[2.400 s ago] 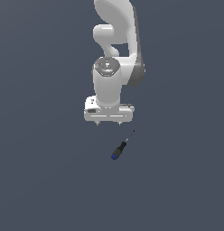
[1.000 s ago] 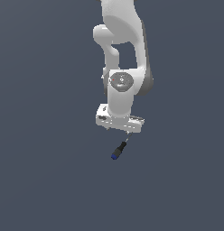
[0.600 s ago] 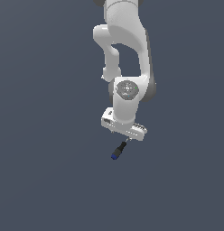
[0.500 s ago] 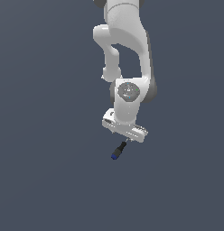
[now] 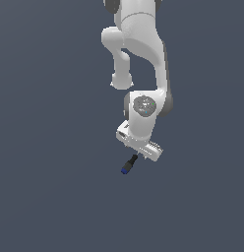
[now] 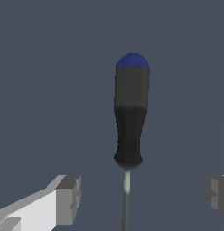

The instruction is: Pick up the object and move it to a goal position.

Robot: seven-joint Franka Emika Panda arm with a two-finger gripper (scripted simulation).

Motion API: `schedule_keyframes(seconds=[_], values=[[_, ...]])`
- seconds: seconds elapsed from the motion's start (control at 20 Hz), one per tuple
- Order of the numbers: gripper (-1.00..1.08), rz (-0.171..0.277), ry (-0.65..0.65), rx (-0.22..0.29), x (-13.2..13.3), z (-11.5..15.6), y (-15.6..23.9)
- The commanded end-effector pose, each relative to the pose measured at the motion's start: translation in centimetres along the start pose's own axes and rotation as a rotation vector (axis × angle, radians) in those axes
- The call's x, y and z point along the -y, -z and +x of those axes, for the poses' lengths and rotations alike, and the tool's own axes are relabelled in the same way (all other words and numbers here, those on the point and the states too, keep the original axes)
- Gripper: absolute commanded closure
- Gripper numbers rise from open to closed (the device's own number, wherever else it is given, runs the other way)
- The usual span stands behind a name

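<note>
Now the screwdriver [image 6: 130,118] lies on the gray surface [image 5: 55,197], and the jaws [image 6: 142,196] stand wide open with one finger [image 6: 68,199] on each side of its thin shaft.

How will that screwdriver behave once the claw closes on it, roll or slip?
The screwdriver has a rounded handle and lies flat, so a nudge would probably roll it. It looks rigid. The open claw straddles the thin shaft, a narrow contact that may let it pivot handle-down.

The arm [image 5: 138,44] is all glossy white rounded shells, with a grey round cap on the wrist joint [image 5: 143,106] (dark bands at the seams), plus boxy grey fingertips [image 6: 68,198].
</note>
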State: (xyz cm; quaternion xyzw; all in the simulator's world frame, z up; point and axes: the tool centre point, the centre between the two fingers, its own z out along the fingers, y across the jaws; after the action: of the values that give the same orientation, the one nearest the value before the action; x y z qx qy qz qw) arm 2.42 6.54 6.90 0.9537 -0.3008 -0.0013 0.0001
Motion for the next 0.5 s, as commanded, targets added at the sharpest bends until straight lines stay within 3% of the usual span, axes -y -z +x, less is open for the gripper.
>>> schedule_keyframes(seconds=[0.0,0.45], values=[[-0.92,0.001,-0.020,-0.002,0.18,-0.02,-0.24],[-0.92,0.001,-0.026,-0.002,0.25,-0.07,-0.90]])
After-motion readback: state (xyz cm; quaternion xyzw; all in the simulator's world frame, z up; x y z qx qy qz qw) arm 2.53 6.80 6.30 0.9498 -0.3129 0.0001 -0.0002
